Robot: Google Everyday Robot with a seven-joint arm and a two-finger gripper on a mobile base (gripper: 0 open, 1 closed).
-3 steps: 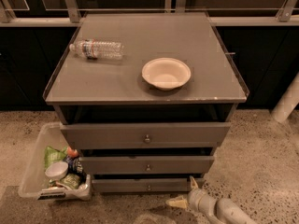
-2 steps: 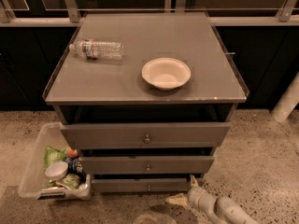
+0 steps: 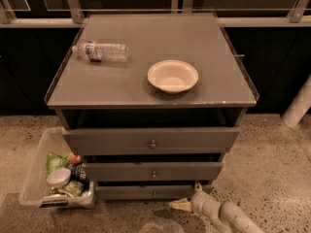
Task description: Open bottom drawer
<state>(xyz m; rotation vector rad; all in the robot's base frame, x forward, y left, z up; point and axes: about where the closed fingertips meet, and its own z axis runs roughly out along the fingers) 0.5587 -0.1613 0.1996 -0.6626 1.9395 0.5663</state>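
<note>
In the camera view the gripper (image 3: 188,196) hangs low by the floor (image 3: 272,169), jaws apart and empty, likely spread to take the knob (image 3: 155,194). The bottom drawer (image 3: 126,192), not visibly pulled out, lies just left of the jaws, its knob outside them.

Hand (image 3: 188,196) low at bottom drawer (image 3: 131,192) right end, open floor (image 3: 272,178) beside it, plastic bin (image 3: 35,174) crowding left end
</note>
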